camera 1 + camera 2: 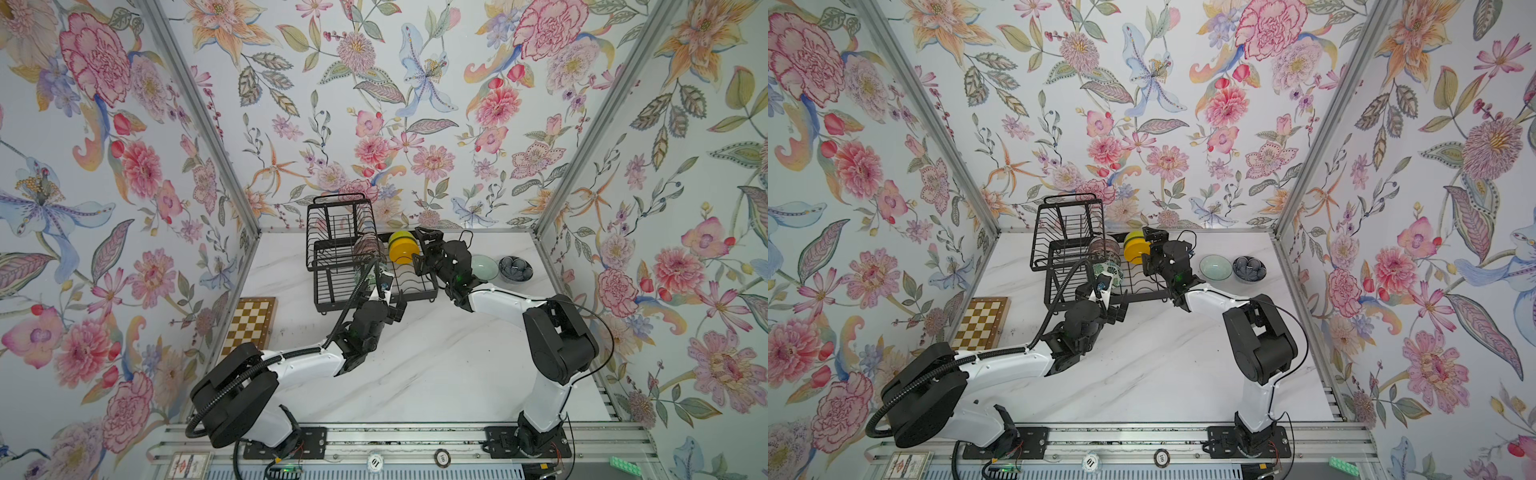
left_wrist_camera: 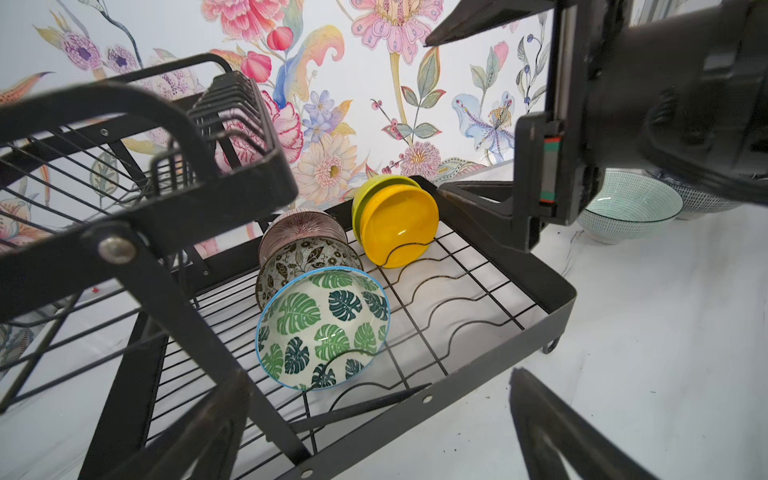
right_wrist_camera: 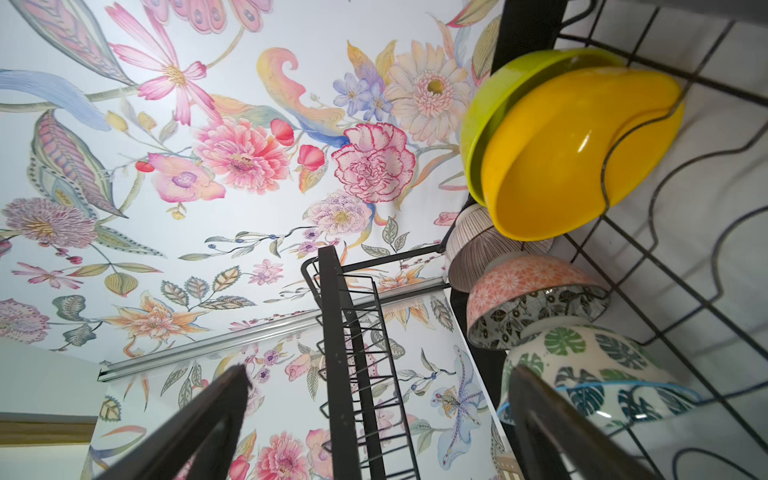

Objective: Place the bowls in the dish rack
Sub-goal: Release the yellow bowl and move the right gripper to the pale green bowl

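The black wire dish rack (image 1: 332,224) stands at the back of the table. Five bowls stand on edge in its lower tray (image 2: 557,299): pink ribbed (image 2: 303,226), black-and-white patterned (image 2: 307,253), green-leaf (image 2: 324,328), lime green (image 2: 374,187) and orange-yellow (image 2: 399,228) nested against it. A pale celadon bowl (image 1: 484,267) and a dark blue bowl (image 1: 515,269) sit on the table right of the rack. My right gripper (image 1: 419,251) is open and empty beside the orange-yellow bowl (image 1: 402,251). My left gripper (image 2: 382,436) is open and empty over the tray's front rim.
A brown-and-cream chessboard (image 1: 251,322) lies by the left wall. Flowered walls close the table on three sides. The raised upper basket (image 2: 232,174) overhangs the tray's left part. The metal rail (image 1: 415,436) with both arm bases runs along the front edge.
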`<state>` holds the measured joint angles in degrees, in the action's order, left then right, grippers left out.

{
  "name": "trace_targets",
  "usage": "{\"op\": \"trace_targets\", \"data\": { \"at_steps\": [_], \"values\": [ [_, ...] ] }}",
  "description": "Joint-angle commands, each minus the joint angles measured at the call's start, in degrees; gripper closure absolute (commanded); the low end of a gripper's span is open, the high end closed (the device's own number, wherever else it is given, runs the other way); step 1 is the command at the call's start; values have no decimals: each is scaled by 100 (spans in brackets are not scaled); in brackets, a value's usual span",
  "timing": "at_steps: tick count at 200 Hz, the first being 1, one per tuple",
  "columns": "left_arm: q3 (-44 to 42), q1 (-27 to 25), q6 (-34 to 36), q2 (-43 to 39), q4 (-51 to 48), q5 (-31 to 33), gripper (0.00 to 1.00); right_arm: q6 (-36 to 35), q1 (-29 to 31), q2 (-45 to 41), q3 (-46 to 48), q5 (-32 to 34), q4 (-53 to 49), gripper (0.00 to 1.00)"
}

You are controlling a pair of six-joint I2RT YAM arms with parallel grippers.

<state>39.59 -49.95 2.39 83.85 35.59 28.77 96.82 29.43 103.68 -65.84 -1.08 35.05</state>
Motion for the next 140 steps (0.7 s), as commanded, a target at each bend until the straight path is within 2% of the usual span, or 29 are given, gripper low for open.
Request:
{"op": "trace_targets", "data": {
  "at_steps": [1,22,55,84,114,140],
  "values": [
    [343,-96,276,-153,-89,60,1,-820,-175,-514,169,195,-636,2],
    [637,-120,456,-46,-100,-36,1,-1497,-389,-874,134,165,-1235,1],
    [1113,-174,587,251,-92,-211,1,-2894,-739,-1530,-97,483,-2891,2],
    [1530,-223,500,529,-88,-471,1,-3975,-1315,-1834,-251,428,-4155,2],
    [2104,-325,378,1152,-136,-757,1,-4903,-1917,-1936,-238,359,-5002,1],
    [2621,-442,304,1578,-167,-977,1,-5456,-2397,-1881,-64,257,-5263,1]
  ]
}}
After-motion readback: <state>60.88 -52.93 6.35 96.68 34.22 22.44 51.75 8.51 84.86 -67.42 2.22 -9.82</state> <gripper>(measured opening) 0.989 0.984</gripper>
